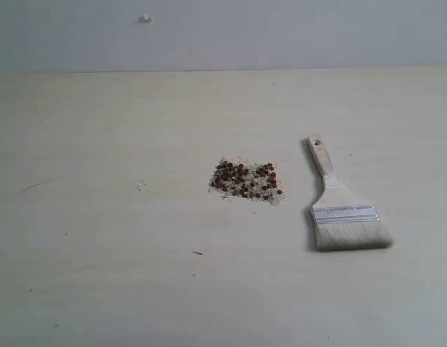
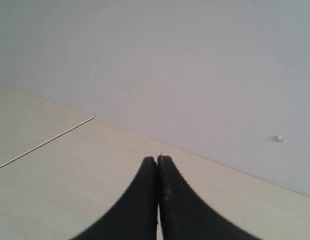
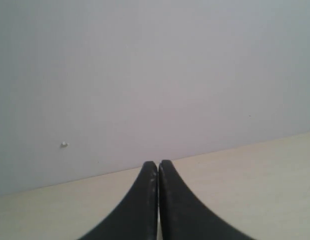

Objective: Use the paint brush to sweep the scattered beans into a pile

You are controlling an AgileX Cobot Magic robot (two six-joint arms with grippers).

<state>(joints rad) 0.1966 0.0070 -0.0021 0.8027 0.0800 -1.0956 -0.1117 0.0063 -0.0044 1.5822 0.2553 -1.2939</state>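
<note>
Pale tabletop (image 1: pixel 100 275) is backed by a plain grey wall (image 1: pixel 281 36). The beans (image 1: pixel 246 181) are found in one fairly compact patch, mixed with whitish crumbs. The paint brush (image 1: pixel 339 210) is laid flat near them on the right arm's side, apart from them and held by nothing, with its handle toward the wall. Neither is seen ahead of either gripper.

Trouble is judged most likely at the pick-up. The handle lies flat on the table and offers little to grip, so a descent with the jaws together would probably knock it askew, or nudge the bristles into the patch. A heavy or misaligned stroke could also scatter the round beans, which are expected to roll easily.

Both arms are absent from the exterior view. The left gripper (image 2: pixel 158 159) is clenched on nothing, jaws pressed together, and the right gripper (image 3: pixel 158 162) is likewise closed and empty. Each is raised above the table and aimed toward the wall, with only bare surface beyond its tips.
</note>
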